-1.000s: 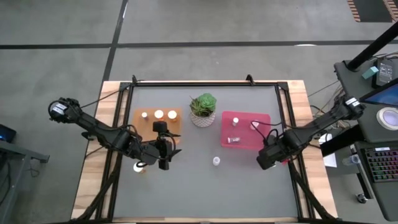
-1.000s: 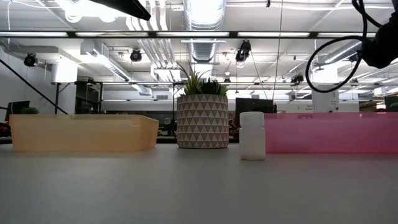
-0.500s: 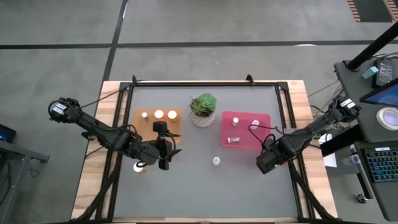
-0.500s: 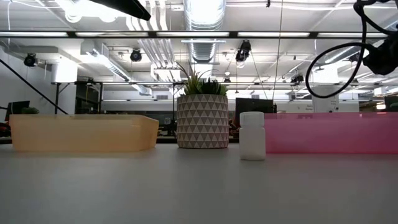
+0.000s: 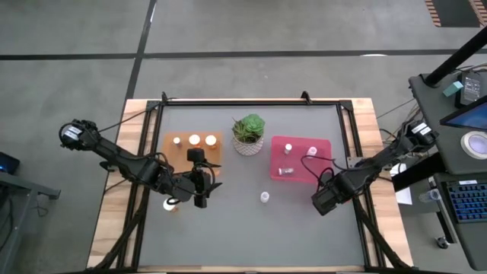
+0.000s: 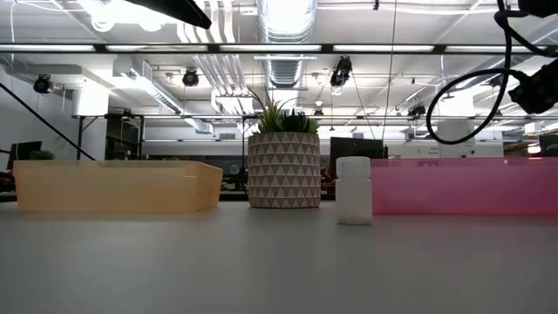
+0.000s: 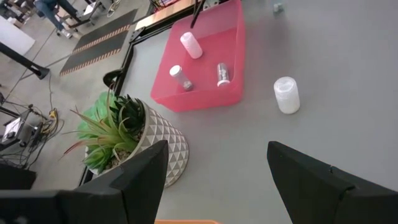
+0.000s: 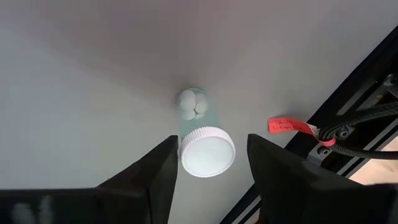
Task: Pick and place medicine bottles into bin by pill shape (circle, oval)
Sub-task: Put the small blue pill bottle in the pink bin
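The right gripper straddles a bottle at lower right, fingers spread, not yet gripping. The left gripper is open, left of centre.

In the high view the right gripper covers the bottle under it. The low view cuts the pink tray at its right edge. Pill shapes in the tray's bottles are too small to tell.
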